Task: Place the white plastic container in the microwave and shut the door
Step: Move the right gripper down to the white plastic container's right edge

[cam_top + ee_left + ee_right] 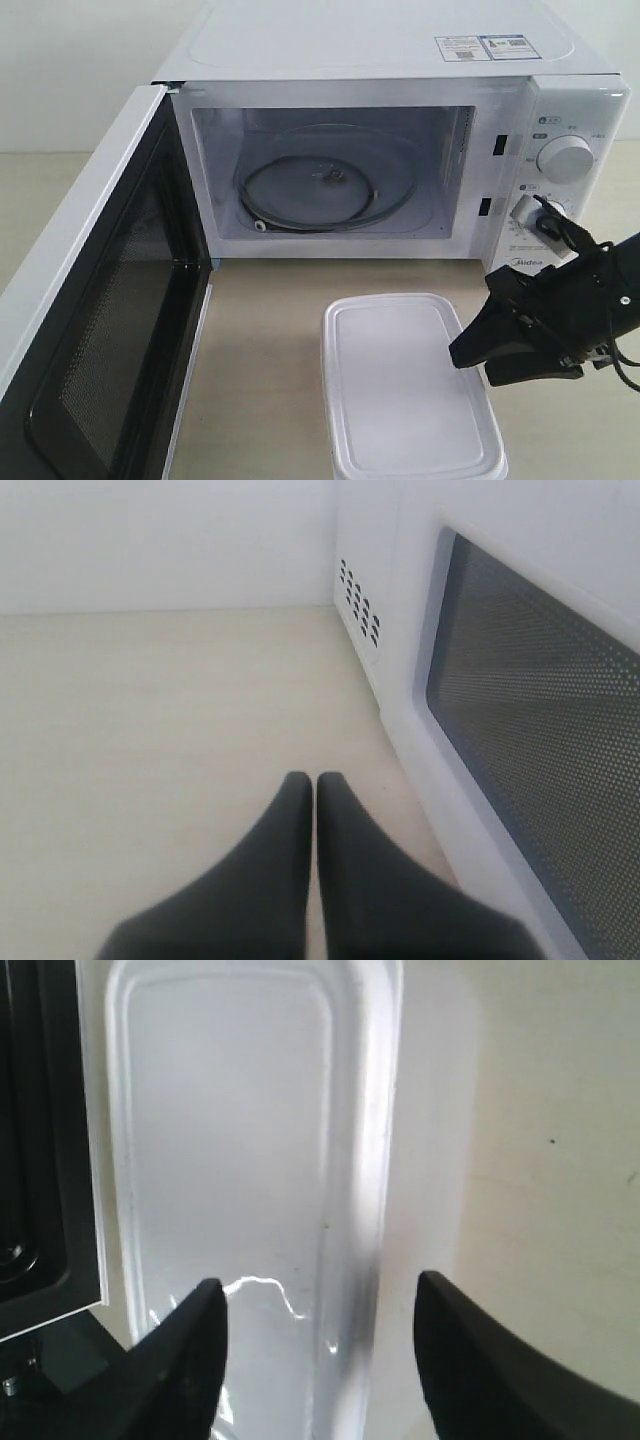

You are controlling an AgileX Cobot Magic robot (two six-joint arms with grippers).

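Pale, matte beige counter (260, 340) against a plain white wall; nothing loose on it that I can see. The boxy white countertop microwave (380, 40) stands at the back. Its white-framed door with the dark mesh window (80, 300) is swung fully open to the left, and a clear glass turntable (330, 185) lies in the cavity. The rectangular translucent-white plastic container with rounded corners and a flat rimmed lid (400, 390) sits on the counter just in front of the cavity, right of centre, lid on. The right gripper (315, 1290) hangs low over the container's right long edge with its black fingers spread wide, one above the lid and one out past the rim, gripping nothing. The left gripper (315, 785) has its fingers pressed together and hovers over bare counter beside the door's outer face. Risks as I judge them: the lid is glossy and smooth, so a pinch on one rim alone could slip or tip the box. The thin plastic wall may flex under squeeze. The rim could catch on the cavity sill. The right arm is near the round white knobs (565, 158). Shutting the door early would leave the box outside.
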